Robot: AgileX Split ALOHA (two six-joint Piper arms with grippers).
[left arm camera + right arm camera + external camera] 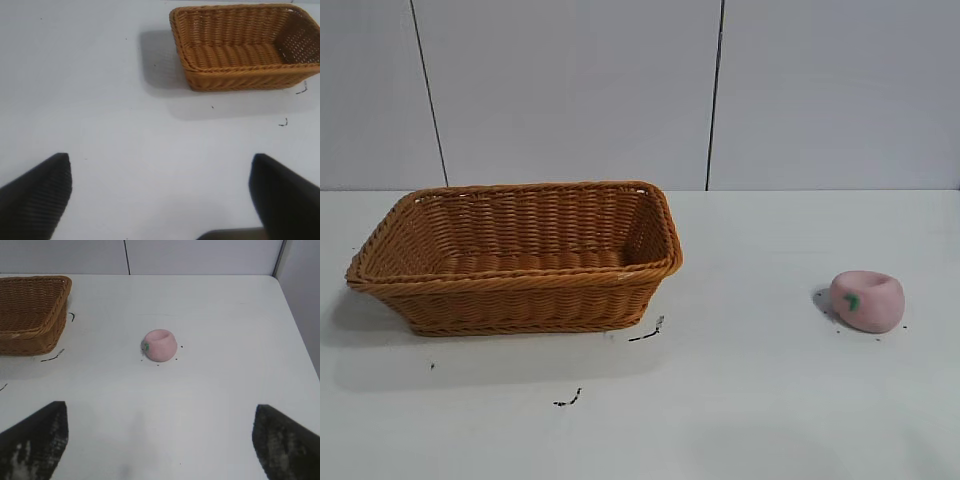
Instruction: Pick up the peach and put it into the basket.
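Note:
The pale-pink peach [867, 300] with a green leaf mark sits on the white table at the right. It also shows in the right wrist view [160, 345], well ahead of my right gripper [160, 440], which is open and empty above bare table. The orange-brown wicker basket [520, 290] stands at the left, empty. In the left wrist view the basket [240, 75] lies far ahead of my left gripper [160, 195], which is open and empty. Neither arm shows in the exterior view.
Small black marks [646, 333] lie on the table near the basket's front right corner, with another mark [568, 400] closer to the front. The table's right edge [295, 325] shows in the right wrist view. A grey panelled wall stands behind.

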